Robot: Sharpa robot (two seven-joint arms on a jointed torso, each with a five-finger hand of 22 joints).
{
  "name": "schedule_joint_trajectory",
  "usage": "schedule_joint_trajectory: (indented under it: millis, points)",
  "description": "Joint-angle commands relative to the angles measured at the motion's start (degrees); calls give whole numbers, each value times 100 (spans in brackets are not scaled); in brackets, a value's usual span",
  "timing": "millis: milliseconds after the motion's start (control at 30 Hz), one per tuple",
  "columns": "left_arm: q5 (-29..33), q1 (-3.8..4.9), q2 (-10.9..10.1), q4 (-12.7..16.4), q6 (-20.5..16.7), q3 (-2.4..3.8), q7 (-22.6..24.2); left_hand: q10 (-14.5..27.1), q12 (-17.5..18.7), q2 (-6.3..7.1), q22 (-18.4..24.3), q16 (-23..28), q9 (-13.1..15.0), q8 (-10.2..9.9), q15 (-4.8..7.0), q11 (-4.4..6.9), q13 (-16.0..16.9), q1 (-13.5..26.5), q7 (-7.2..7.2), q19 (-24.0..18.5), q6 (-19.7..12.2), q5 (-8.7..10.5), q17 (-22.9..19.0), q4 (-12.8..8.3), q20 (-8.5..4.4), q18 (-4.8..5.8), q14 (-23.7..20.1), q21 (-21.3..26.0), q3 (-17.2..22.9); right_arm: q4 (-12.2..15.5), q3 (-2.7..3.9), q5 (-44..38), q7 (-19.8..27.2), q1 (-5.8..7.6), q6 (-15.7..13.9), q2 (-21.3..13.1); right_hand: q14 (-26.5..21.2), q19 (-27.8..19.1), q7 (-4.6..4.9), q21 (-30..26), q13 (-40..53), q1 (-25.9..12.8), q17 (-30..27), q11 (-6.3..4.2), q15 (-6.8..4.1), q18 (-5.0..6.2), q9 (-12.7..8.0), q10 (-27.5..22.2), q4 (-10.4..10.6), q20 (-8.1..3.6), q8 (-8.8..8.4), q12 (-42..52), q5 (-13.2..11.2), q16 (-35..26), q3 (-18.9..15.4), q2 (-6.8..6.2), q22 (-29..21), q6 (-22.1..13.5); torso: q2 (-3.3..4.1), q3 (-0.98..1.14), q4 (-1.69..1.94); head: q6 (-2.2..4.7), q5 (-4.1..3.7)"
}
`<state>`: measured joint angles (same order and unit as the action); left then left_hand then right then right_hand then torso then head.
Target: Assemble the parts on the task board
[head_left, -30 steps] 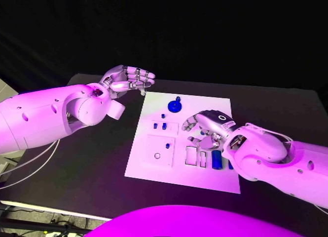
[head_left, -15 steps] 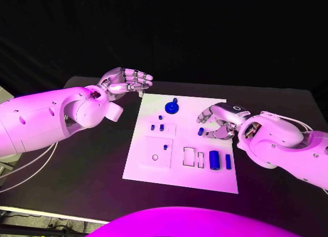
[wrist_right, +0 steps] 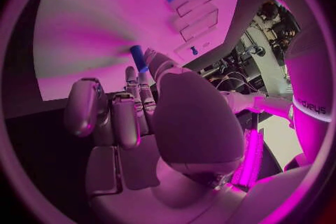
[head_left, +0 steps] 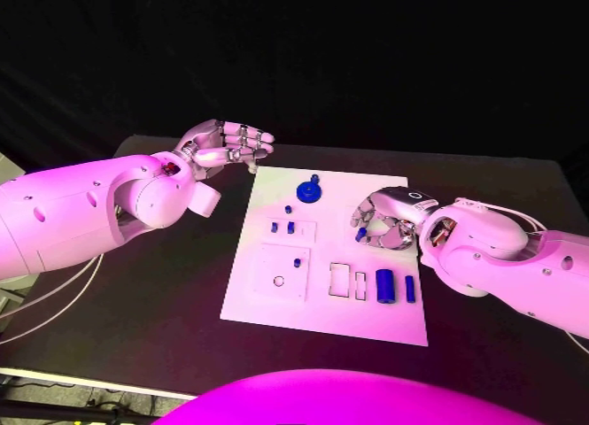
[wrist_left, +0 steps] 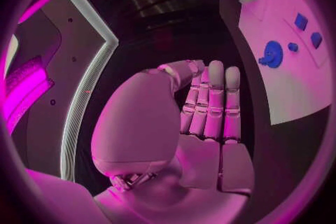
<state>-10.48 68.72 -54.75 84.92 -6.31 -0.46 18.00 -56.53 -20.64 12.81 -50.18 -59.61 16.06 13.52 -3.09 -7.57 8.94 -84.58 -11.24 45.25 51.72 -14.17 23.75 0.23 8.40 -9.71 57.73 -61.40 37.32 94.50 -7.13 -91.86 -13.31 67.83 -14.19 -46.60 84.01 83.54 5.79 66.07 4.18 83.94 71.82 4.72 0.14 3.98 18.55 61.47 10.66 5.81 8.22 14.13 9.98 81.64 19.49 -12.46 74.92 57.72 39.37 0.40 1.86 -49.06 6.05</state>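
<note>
White task board (head_left: 271,301) lies flat at the centre of the black worktop (head_left: 154,310); you see bare worktop on every side of it.

Readable writing: on the right arm, in the right wrist view, you can make out part of a word, seemingly reversed; its letters cannot be read with certainty.

Parts on the board: a blue gear-shaped part (head_left: 310,189) near the far edge, small blue pieces (head_left: 282,227) below it, and a blue cylinder (head_left: 386,286) with a slimmer blue bar (head_left: 409,288) near the right edge, beside empty rectangular recesses (head_left: 340,279).

Right hand (head_left: 386,222) hovers over the board's right half. Its fingers (wrist_right: 133,101) are curled together, reaching around a small blue peg (wrist_right: 138,58), not yet gripping it.

Left hand (head_left: 225,144) is raised off the board's far left corner, clear of the parts. Its fingers (wrist_left: 210,106) are curled in on nothing.
</note>
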Motion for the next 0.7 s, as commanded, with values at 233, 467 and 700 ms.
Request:
schedule_joint_trajectory:
  millis: [233,467,700]
  points:
    - [37,6,-4,17,87,3,21,33,-49,-13,-11,18,-8,-4,-1,-7,-6,40,-7,-39,45,-13,-10,-26,15,-87,1,-24,4,-25,-8,-66,97,-22,101,49,241,135,62,389,11,6,0,-182,-160,-27,85,715,132,-142,167,-65,-45,18,681,-91,669,364,-6,0,-9,-20,14]
    - [37,6,-8,17,89,3,15,33,-49,-13,-11,18,-8,-4,-1,-7,-6,40,-7,-39,45,-13,-10,-26,15,-87,1,-24,4,-54,-13,-209,14,-29,119,77,258,171,29,524,67,101,43,-242,-210,-52,169,963,-60,-210,267,-158,-43,37,1062,-49,749,521,-5,1,-10,-23,4]
    - [38,6,-7,16,97,3,6,33,-49,-13,-11,18,-8,-4,-1,-7,-6,40,-7,-39,45,-13,-10,-26,15,-87,1,-24,4,-64,-22,-348,-44,-48,-41,119,274,179,56,587,127,128,94,-230,-193,-63,237,1062,-304,-227,330,-238,-44,63,1391,15,799,573,-4,4,-9,-30,-6]
